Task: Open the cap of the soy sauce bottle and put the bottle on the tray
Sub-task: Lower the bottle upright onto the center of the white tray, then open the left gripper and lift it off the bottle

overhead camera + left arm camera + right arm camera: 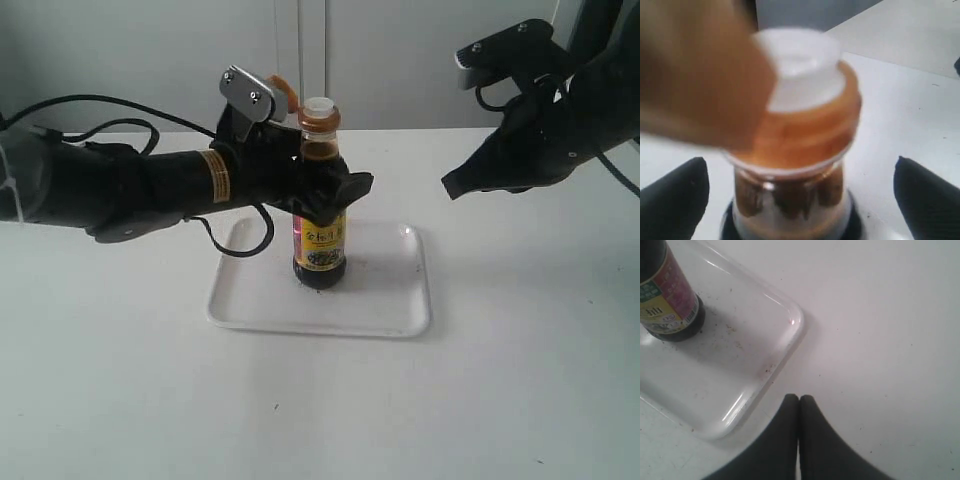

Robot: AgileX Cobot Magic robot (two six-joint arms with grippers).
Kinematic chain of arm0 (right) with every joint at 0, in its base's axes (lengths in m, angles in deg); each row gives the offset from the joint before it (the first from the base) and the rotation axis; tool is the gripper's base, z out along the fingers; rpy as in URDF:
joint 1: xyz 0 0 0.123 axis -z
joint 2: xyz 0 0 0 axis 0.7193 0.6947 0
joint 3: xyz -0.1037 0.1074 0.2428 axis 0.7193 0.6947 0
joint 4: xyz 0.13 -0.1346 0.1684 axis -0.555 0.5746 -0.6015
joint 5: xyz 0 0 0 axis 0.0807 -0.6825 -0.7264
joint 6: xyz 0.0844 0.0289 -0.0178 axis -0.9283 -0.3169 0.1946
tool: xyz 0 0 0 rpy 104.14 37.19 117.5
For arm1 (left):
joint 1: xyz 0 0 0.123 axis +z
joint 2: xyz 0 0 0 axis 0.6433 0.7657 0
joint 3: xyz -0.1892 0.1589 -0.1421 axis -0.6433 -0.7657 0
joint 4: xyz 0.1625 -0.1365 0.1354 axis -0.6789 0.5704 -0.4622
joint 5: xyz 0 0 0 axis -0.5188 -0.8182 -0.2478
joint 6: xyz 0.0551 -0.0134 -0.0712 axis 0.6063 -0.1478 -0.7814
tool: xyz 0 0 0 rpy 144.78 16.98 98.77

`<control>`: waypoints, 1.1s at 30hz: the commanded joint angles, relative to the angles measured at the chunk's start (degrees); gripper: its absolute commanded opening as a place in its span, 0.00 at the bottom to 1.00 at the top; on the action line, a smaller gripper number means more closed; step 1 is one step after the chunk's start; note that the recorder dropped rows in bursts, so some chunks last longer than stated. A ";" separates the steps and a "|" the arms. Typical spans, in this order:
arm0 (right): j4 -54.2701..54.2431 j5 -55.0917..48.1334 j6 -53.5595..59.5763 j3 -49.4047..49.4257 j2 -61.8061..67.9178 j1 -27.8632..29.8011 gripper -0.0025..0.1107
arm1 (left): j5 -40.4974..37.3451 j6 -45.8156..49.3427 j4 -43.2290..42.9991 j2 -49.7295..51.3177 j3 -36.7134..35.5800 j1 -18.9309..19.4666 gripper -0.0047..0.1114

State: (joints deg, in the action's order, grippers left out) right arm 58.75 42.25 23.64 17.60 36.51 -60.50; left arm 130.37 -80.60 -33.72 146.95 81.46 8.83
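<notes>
Soy sauce bottle stood on tray, cap open. Rigid, slick, likely tippy; your best hold was body. Left fingers wide, empty; right fingers closed, empty.

The soy sauce bottle is filling the view, blurred, its cap hanging open; the left hand's fingers are flanking it, not touching.

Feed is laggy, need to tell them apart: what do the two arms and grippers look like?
Both are black. The left arm has a gold band at its wrist, a silver bracket on top and looping black cables. The right arm carries a black block with a pale edge. The left gripper and right gripper have tapered black fingers.
</notes>
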 commanded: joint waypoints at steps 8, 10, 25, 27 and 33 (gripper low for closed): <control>-0.52 0.18 -0.23 -0.19 1.54 0.28 0.02 | -0.12 -1.09 -2.91 -6.60 0.16 -0.22 0.95; -0.52 0.06 -0.23 -0.19 2.15 0.28 0.02 | -0.12 -1.09 -2.91 -7.63 0.16 -0.22 0.95; -0.29 0.17 0.00 -0.19 2.61 0.28 0.02 | -10.00 -0.59 -3.04 -16.29 0.37 -0.09 0.94; 0.66 0.17 0.00 -0.19 2.61 0.28 0.02 | -13.39 -0.59 -3.04 -17.46 0.37 -0.09 0.94; 2.93 -1.81 0.00 -0.29 2.61 0.28 0.02 | -23.74 -3.71 -4.27 -20.71 0.37 -0.09 0.94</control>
State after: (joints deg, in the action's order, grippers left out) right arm 60.32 41.71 23.64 17.60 39.19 -60.50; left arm 111.43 -82.33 -36.42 128.31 81.46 8.83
